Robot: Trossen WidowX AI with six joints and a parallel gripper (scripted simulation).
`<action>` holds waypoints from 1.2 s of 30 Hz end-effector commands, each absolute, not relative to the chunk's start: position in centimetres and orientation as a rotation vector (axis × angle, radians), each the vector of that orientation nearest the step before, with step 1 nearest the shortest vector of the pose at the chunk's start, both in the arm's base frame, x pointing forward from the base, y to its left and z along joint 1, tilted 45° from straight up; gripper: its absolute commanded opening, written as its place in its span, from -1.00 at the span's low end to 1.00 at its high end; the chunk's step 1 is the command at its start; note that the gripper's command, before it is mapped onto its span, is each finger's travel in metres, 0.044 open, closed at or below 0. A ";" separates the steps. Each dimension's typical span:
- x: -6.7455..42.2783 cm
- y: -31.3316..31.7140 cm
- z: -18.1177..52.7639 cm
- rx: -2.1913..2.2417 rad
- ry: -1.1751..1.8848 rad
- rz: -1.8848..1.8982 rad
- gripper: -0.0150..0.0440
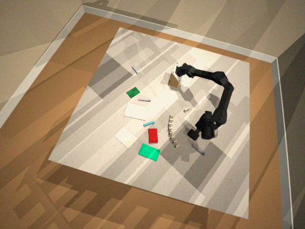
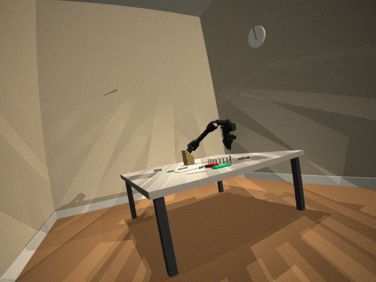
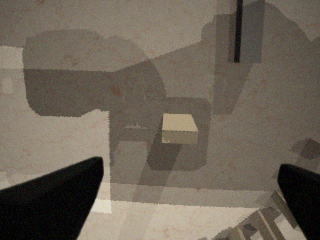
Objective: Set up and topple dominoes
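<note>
The row of dominoes [image 1: 172, 131] stands a little right of the middle of the top view, running from upper left to lower right in a slightly bent line, each piece upright and apart from the next. One loose domino [image 1: 186, 109] lies flat off to the upper right of the row's upper end, near it but not touching — in the wrist view another piece [image 3: 179, 128] sits at the centre of the frame, flat on the counter [image 1: 216, 177], with the row's end just showing at the lower right corner.

The tool [image 1: 197, 133] hangs raised above the counter just right of the row, its fingers spread wide and holding nothing; the two dark tips frame the lower corners of the wrist view, with that other domino between and beyond them.

Left of the row lie a red block [image 1: 153, 135], a green card [image 1: 148, 151] below it and a small teal bar [image 1: 148, 123] above. A grey bar [image 1: 198, 149] lies to the lower right of the row — close to the tool.
</note>
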State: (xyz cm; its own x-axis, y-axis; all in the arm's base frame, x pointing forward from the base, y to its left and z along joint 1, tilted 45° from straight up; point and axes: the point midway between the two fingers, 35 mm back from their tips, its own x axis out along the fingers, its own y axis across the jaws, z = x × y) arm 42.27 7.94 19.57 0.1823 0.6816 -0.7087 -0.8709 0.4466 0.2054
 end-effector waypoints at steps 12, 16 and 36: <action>43.1 12.4 15.3 -0.256 0.834 1.126 1.00; 43.2 12.9 14.8 -0.256 0.834 1.126 1.00; 43.2 13.2 14.6 -0.255 0.834 1.126 -0.13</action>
